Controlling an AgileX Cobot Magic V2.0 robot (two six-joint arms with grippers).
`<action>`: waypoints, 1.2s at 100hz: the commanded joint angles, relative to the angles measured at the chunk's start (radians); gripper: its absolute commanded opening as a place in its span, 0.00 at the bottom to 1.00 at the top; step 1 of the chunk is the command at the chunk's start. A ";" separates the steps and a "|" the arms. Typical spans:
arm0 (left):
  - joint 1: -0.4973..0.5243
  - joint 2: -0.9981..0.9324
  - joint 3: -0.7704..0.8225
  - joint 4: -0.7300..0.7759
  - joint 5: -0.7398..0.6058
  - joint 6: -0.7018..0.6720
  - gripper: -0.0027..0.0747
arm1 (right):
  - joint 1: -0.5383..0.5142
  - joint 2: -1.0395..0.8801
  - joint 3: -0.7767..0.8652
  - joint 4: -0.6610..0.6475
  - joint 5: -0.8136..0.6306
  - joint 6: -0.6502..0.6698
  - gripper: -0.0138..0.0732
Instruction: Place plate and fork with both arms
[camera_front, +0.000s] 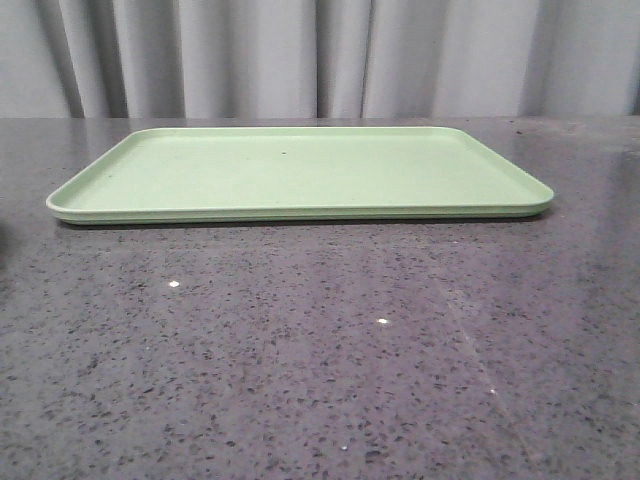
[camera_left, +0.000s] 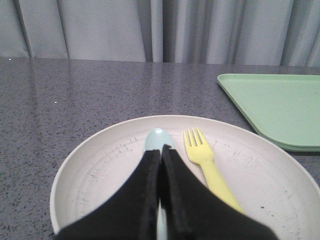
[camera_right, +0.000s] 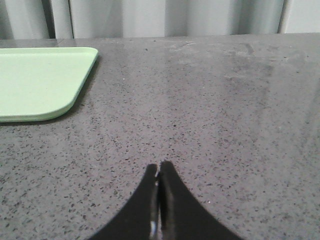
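Note:
In the left wrist view the pale cream plate (camera_left: 95, 175) lies on the dark speckled table. The yellow fork (camera_left: 206, 162) lies in it, tines pointing away from the wrist. My left gripper (camera_left: 161, 149) is shut, with nothing gripped. It sits just over the plate, above a pale blue spoon-shaped piece (camera_left: 157, 138), with the fork beside it. My right gripper (camera_right: 159, 166) is shut and empty over bare table. Neither gripper, plate nor fork shows in the front view.
The flat light-green tray (camera_front: 300, 170) lies across the middle of the table. Its corner shows beside the plate in the left wrist view (camera_left: 280, 100) and off to the side in the right wrist view (camera_right: 35, 80). Grey curtains hang behind the table.

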 joint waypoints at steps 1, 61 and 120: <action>-0.008 -0.032 0.013 -0.005 -0.077 -0.002 0.01 | -0.005 -0.026 -0.006 0.000 -0.080 -0.004 0.08; -0.008 0.058 -0.191 -0.044 -0.056 -0.002 0.01 | -0.005 0.095 -0.264 0.006 0.099 -0.004 0.08; -0.008 0.619 -0.678 0.048 0.169 -0.002 0.01 | -0.003 0.549 -0.640 0.017 0.334 -0.004 0.08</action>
